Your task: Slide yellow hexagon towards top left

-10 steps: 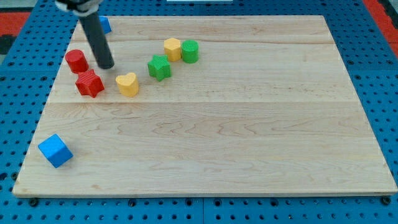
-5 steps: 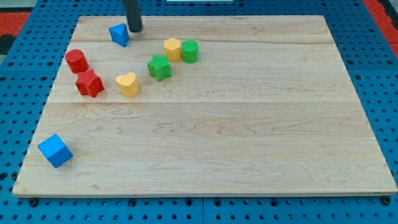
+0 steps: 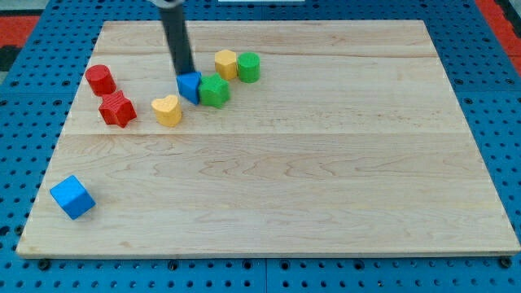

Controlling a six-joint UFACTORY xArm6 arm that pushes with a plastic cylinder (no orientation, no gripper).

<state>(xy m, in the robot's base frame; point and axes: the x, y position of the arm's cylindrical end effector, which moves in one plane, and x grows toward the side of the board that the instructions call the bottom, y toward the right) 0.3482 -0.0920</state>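
Eight blocks sit on the wooden board [image 3: 342, 163]. The yellow hexagon [image 3: 225, 63] lies at upper centre, touching the green cylinder [image 3: 249, 67] on its right, not yet near the top-left corner. My tip [image 3: 186, 73] rests on the small blue block [image 3: 190, 86], which touches the green star [image 3: 215, 91]. I carry no jaws, only a rod. Judgement: the task is not started; I must get round to the hexagon's lower right.
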